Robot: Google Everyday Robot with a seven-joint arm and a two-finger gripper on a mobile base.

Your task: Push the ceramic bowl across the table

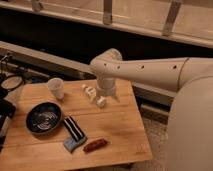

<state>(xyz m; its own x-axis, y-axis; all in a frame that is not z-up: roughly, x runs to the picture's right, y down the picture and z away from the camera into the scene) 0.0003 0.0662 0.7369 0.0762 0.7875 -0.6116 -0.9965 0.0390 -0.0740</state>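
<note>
The ceramic bowl (44,118), dark blue-black with pale swirl rings inside, sits on the left part of the light-brown wooden table (115,130). My white arm reaches in from the right. The gripper (95,96) hangs over the table's far middle, to the right of and behind the bowl, well apart from it. It touches nothing that I can see.
A small white cup (56,88) stands behind the bowl. Something blue-grey and black with white stripes (75,133) lies right of the bowl, and a brown sausage-like item (95,145) near the front. Dark objects (7,107) crowd the table's left edge. A ledge and glass wall run behind.
</note>
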